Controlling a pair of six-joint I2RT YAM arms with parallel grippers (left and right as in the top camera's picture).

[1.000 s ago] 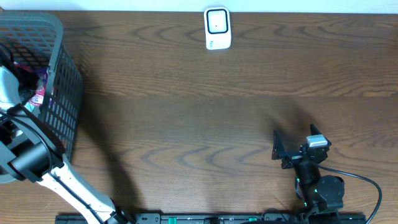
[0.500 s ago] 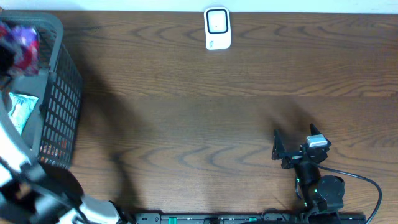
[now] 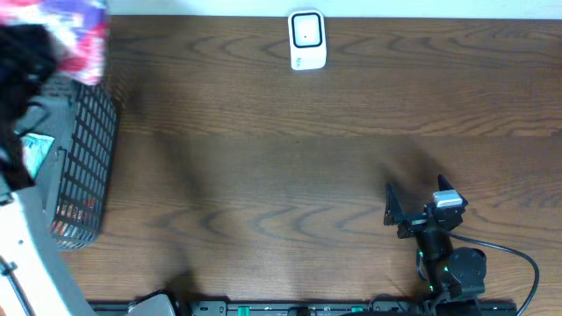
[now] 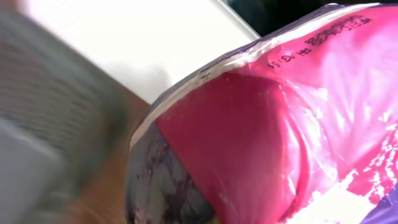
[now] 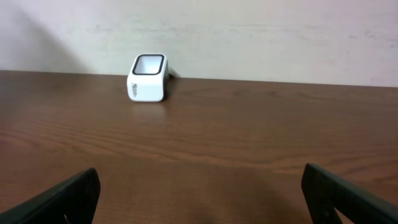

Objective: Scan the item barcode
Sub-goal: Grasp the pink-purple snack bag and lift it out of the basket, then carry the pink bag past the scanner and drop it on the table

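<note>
The left gripper [image 3: 25, 54] is showing only as a dark blur at the far left corner of the table [image 3: 263, 158]. Its jaws are closing tight on a pink and purple plastic packet [image 3: 75, 35], which is hanging in the air just to the gripper's right. The packet is filling most of the left wrist view, its crinkled film pressing right up against the lens, so the fingers themselves are not showing there. Just below and near this gripper, a grey mesh basket [image 3: 88, 167] is sitting at the table's left edge, with a pale, teal-printed pack [image 3: 32, 153] lying inside it.

The right gripper [image 3: 417, 195] is resting low over the near right part of the table, its jaws standing wide apart and gripping nothing. Well ahead of it and somewhat to its left, a small white scanner [image 5: 148, 78] is standing upright at the far edge, its pale, dark-rimmed window facing up.

The table is showing a dark brown wood grain with a soft sheen. A plain pale wall [image 5: 261, 31] is rising directly behind the scanner. Behind the right gripper, a black cable [image 3: 518, 259] is looping off its arm.
</note>
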